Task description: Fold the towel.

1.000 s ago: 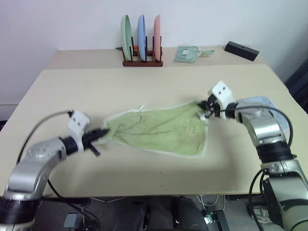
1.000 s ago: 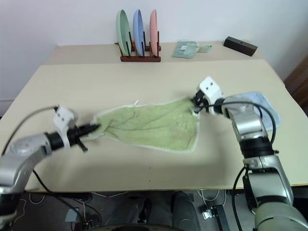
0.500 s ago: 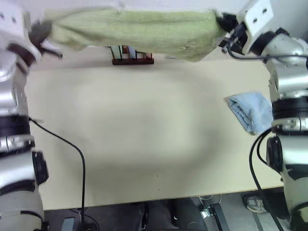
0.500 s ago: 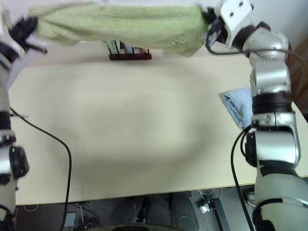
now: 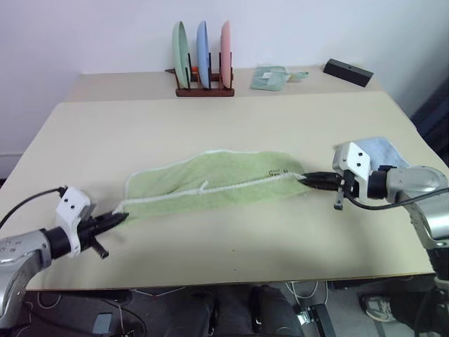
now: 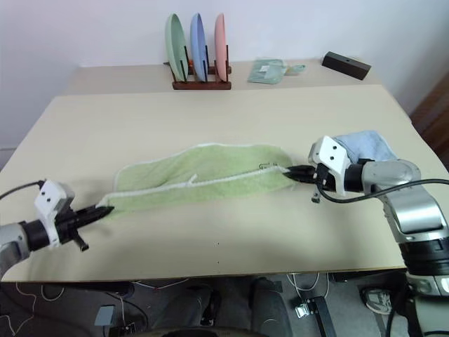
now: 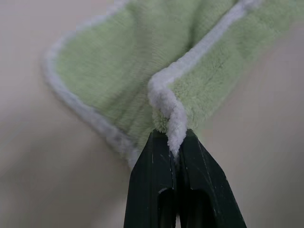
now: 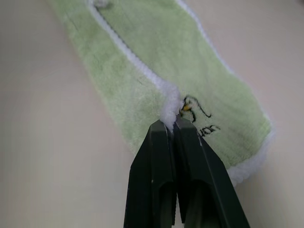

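The towel [image 5: 217, 181] lies folded lengthwise mid-counter [image 5: 210, 126]. My left end effector [image 5: 116, 219] and right end effector [image 5: 309, 180] each pinch its white-edged ends; a folded blue towel lies beside the right one.

A lab-like room: table [image 5: 210, 126] (beige), plate rack [image 5: 204, 90], dangling cables.

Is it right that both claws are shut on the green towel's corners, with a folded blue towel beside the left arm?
Not quite. The blue towel lies beside the right arm, as the left eye view shows. Both the left claw and right claw are shut on the green towel.
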`<state>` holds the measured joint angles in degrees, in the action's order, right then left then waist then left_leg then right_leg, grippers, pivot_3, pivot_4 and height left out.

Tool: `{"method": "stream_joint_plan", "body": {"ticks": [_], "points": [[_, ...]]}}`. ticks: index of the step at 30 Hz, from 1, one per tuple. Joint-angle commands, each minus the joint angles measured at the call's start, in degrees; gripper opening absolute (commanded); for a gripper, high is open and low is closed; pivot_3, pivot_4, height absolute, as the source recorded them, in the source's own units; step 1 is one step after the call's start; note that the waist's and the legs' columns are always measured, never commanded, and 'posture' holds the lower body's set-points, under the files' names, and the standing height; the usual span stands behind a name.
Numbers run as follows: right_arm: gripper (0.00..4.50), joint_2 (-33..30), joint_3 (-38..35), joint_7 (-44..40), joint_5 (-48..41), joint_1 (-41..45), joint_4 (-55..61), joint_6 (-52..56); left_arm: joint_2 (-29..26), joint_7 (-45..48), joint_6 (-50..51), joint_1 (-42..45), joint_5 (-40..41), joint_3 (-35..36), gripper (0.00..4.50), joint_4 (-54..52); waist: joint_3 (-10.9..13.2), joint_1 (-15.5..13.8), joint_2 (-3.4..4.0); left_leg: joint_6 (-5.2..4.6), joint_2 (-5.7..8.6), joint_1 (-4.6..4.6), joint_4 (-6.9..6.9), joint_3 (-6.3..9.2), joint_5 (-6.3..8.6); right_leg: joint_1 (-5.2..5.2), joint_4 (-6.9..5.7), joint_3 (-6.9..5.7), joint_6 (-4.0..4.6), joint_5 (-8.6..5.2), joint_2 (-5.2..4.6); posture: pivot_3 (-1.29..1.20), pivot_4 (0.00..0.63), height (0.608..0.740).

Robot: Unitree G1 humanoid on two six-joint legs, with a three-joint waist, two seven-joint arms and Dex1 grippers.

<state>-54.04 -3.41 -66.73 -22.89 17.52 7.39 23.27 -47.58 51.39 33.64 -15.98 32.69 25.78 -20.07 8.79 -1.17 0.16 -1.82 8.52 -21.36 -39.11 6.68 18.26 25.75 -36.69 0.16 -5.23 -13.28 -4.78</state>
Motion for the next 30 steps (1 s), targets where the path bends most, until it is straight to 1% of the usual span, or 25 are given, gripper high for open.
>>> {"method": "stream_joint_plan", "body": {"ticks": [1, 3, 8, 13, 21, 24, 30], "points": [[0.03, -1.5, -3.5, -0.4, -2.0, -0.2, 2.0, 1.0, -1.1, 0.5, 1.4, 0.2, 2.3, 4.3, 0.00, -1.8, 0.0, -0.5, 0.00, -0.01, 0.00, 0.04, 0.00, 0.00, 0.01, -0.08, 0.08, 0.00, 0.00, 0.00, 0.00, 0.00, 0.150, 0.740], [0.03, -0.9, -3.9, 1.1, -0.8, 1.0, 0.3, -0.2, -1.2, -0.6, 0.7, 1.3, 1.1, 4.4, 0.00, -0.1, 0.0, -0.9, 0.01, -0.02, -0.04, 0.11, 0.01, 0.00, 0.03, -0.20, 0.23, -0.02, 0.00, 0.02, 0.05, 0.00, 0.150, 0.740], [0.03, 1.2, -4.2, 4.3, 1.0, 6.6, -6.1, -3.3, -0.1, -5.3, -1.4, 10.5, -1.1, 2.6, 0.00, 6.1, 0.0, -1.1, 0.00, -0.01, -0.04, 0.13, 0.02, 0.01, 0.03, -0.27, 0.36, -0.07, -0.02, 0.06, 0.06, 0.00, 0.150, 0.740], [0.03, 4.6, 0.5, 7.5, 7.4, 13.7, -14.7, -8.8, 1.6, -9.0, -4.3, 19.9, -6.1, -2.9, 0.00, 13.6, 0.0, -1.0, 0.01, -0.04, -0.04, 0.11, 0.04, 0.00, 0.05, -0.27, 0.47, -0.08, -0.11, 0.13, 0.08, 0.00, 0.150, 0.740], [0.03, 10.2, 5.2, 9.7, 14.0, 19.9, -27.3, -15.7, 2.6, -8.7, -6.8, 24.0, -11.3, -10.1, 0.00, 20.6, 0.0, -0.4, 0.01, -0.01, -0.06, 0.06, 0.08, -0.01, 0.06, -0.19, 0.48, -0.09, -0.11, 0.14, 0.11, 0.00, 0.150, 0.740], [0.03, 12.5, 6.2, 11.1, 16.1, 22.2, -33.0, -18.7, 3.5, -9.5, -7.5, 25.6, -12.1, -11.1, 0.00, 23.3, 0.0, -0.1, 0.01, -0.01, -0.06, 0.06, 0.08, 0.00, 0.07, -0.19, 0.48, -0.09, -0.11, 0.14, 0.12, 0.00, 0.150, 0.740], [0.03, 13.6, 6.1, 12.8, 18.2, 23.8, -37.8, -22.7, 5.0, -11.8, -10.0, 27.7, -14.8, -11.9, 0.00, 26.5, 0.0, 0.6, 0.01, -0.01, -0.05, 0.04, 0.08, 0.04, 0.06, -0.18, 0.48, -0.14, -0.11, 0.14, 0.12, 0.00, 0.150, 0.740]]}}
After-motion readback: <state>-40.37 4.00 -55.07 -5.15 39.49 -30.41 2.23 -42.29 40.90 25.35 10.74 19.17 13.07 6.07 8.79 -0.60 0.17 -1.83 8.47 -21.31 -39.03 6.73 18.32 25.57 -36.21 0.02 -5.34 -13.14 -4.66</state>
